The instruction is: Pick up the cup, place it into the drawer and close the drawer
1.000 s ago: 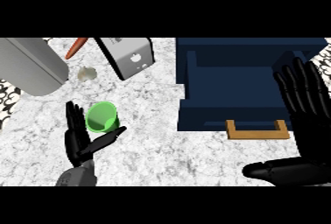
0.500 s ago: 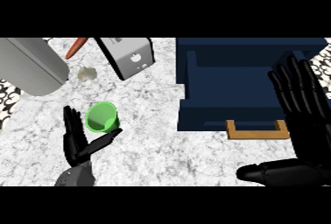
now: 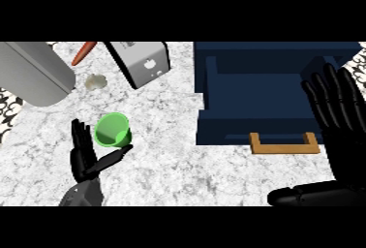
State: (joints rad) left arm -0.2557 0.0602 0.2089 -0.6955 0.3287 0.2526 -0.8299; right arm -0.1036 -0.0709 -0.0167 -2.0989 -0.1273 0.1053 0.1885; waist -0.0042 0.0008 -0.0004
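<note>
A green cup (image 3: 113, 130) stands upright on the marble counter, left of centre. My left hand (image 3: 87, 157) is right beside it: straight fingers rise along its left side and the thumb reaches out under its near edge, not curled round it. The navy drawer (image 3: 236, 131) is pulled out at the upper right, its wooden handle (image 3: 282, 144) facing me and nothing visible inside. Over the drawer's right edge my right hand (image 3: 337, 109) stays open with fingers up.
A silver toaster (image 3: 143, 60) stands at the back, a big grey metal vessel (image 3: 32, 72) at the far left. Between them lie an orange carrot (image 3: 84, 50) and a pale garlic bulb (image 3: 95, 81). Bare marble separates cup and drawer.
My right hand has stayed in much the same place over the drawer's edge. The left thumb has dropped a little below the cup. The cup has stayed in place.
</note>
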